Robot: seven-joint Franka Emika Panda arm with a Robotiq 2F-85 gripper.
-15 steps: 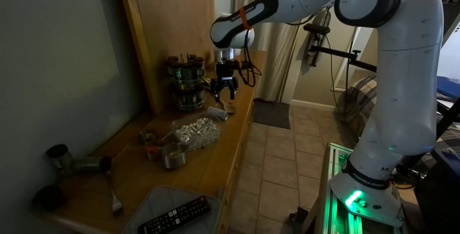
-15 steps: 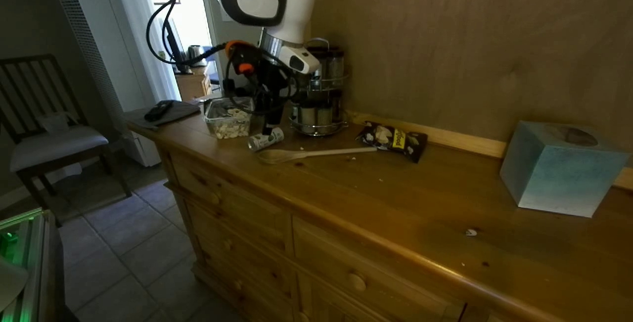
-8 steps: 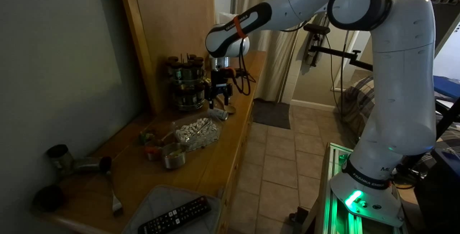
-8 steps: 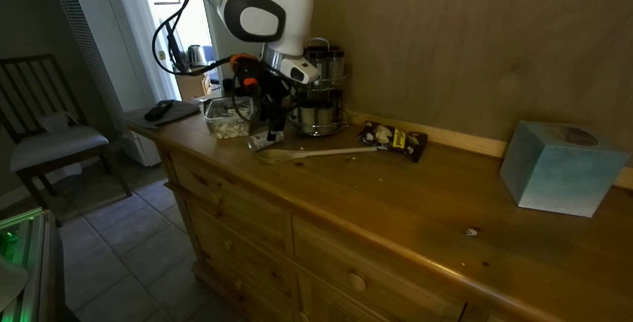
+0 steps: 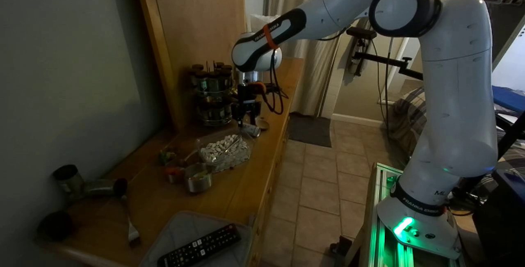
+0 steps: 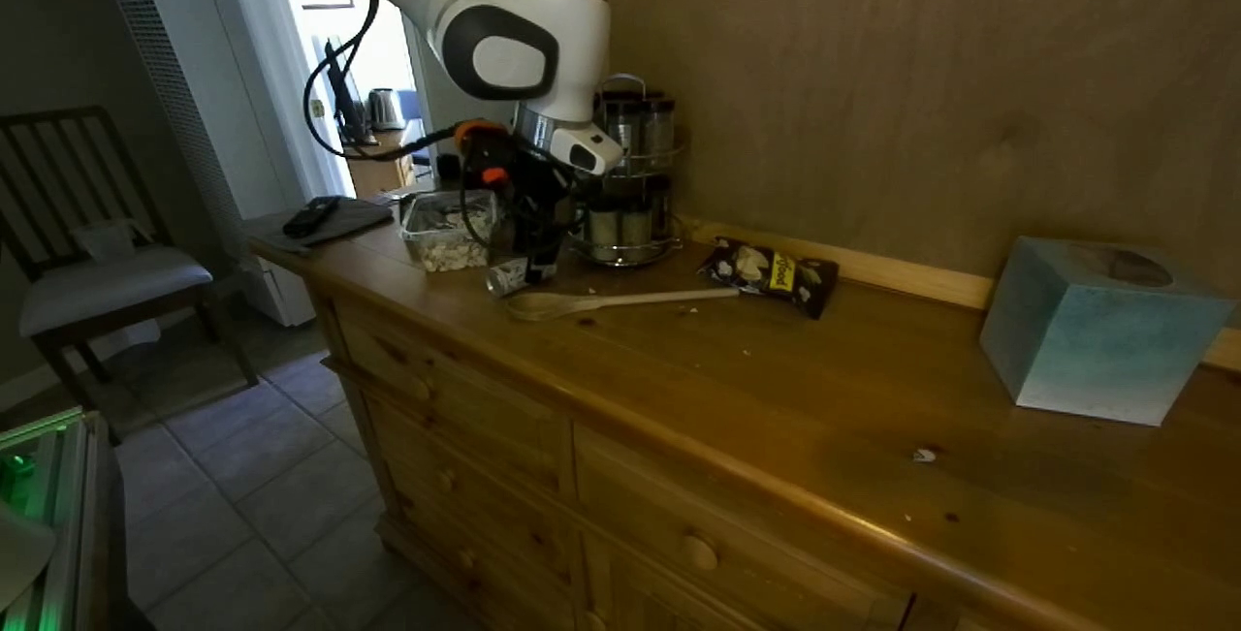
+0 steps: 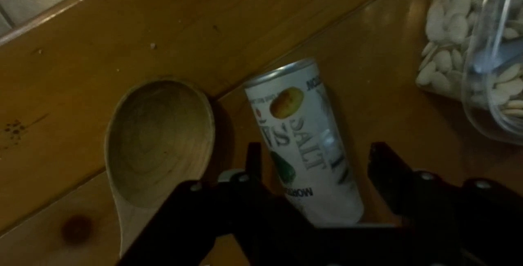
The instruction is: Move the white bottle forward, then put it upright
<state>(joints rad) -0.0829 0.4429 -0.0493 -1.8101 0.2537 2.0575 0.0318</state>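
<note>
Knotted wood (image 7: 196,41) beneath white cylinder (image 7: 304,143)

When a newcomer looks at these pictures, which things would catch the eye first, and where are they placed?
Probably the large white robot arm comes first: in an exterior view it stands above a bright green light and extends over the wooden dresser. In the wrist view, the white salt can lies on its side between the jaws of the open gripper. A teal-and-white tissue box sits at the right of an exterior view.
</note>
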